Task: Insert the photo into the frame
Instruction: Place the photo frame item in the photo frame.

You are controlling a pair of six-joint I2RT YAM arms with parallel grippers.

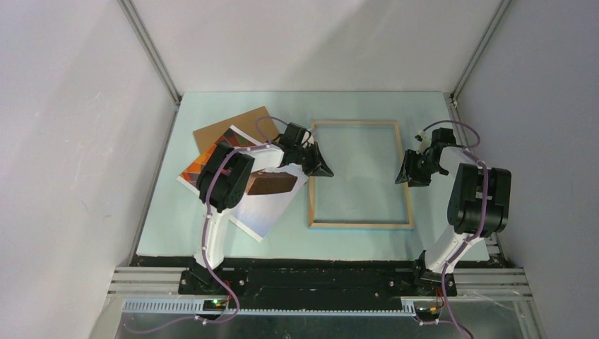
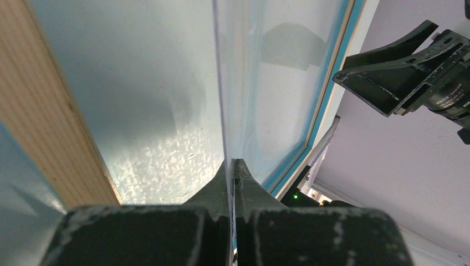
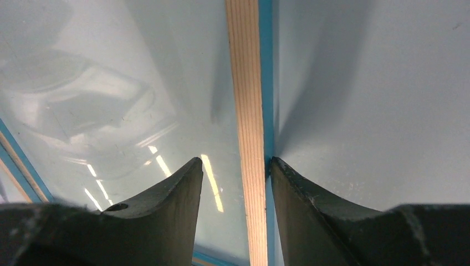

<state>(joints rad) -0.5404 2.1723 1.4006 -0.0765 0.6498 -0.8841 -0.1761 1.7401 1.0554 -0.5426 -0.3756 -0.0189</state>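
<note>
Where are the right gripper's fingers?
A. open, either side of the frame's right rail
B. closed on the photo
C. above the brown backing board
A: the right gripper is open, with a wooden rail of the frame running between its fingers.

We look down past the right tool (image 3: 235, 162), its two dark fingers (image 3: 166, 213) spread apart at the bottom of the view. Between them runs one rail of the frame (image 3: 244, 83) — light wood with a bright blue strip along its right edge. The right finger's tip sits against that strip; the left finger stands clear of the wood, over a shiny sheet (image 3: 111, 94) streaked with reflected light. Right of the rail lies the pale surface (image 3: 377, 83), softly shadowed.
</note>
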